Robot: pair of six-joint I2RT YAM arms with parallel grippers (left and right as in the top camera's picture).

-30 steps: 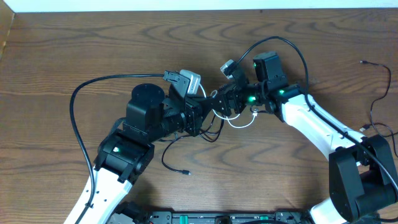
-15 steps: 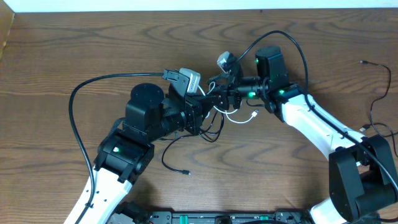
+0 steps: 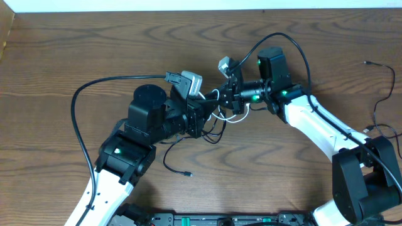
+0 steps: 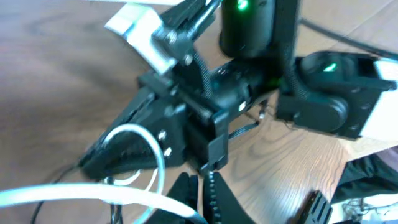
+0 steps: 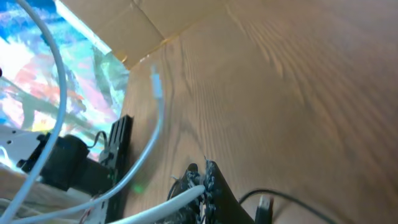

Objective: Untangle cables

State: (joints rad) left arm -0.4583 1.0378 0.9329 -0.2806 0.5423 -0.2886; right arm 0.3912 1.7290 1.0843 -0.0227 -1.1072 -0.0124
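Note:
The cables lie tangled between my two grippers at the table's middle. The white cable (image 3: 221,115) loops there, and the black cable (image 3: 168,160) trails toward the front, ending in a small plug (image 3: 188,174). My right gripper (image 3: 228,99) is shut on the white cable (image 5: 149,140), which enters its jaws (image 5: 202,169) from the left. A black plug (image 5: 264,204) lies just right of those fingers. My left gripper (image 3: 209,117) faces it closely. Its jaws (image 4: 204,177) are shut, with the white cable (image 4: 93,194) crossing over them. Whether anything is clamped there is hidden.
A thick black robot cable (image 3: 78,132) arcs around the left arm. Another thin black cord (image 3: 377,107) lies at the table's right edge. A cardboard box (image 5: 155,25) shows beyond the table in the right wrist view.
My right gripper has shut on the white cable and shifted slightly left, toward the left gripper. The white loop is drawn in tighter. The left arm has barely moved.

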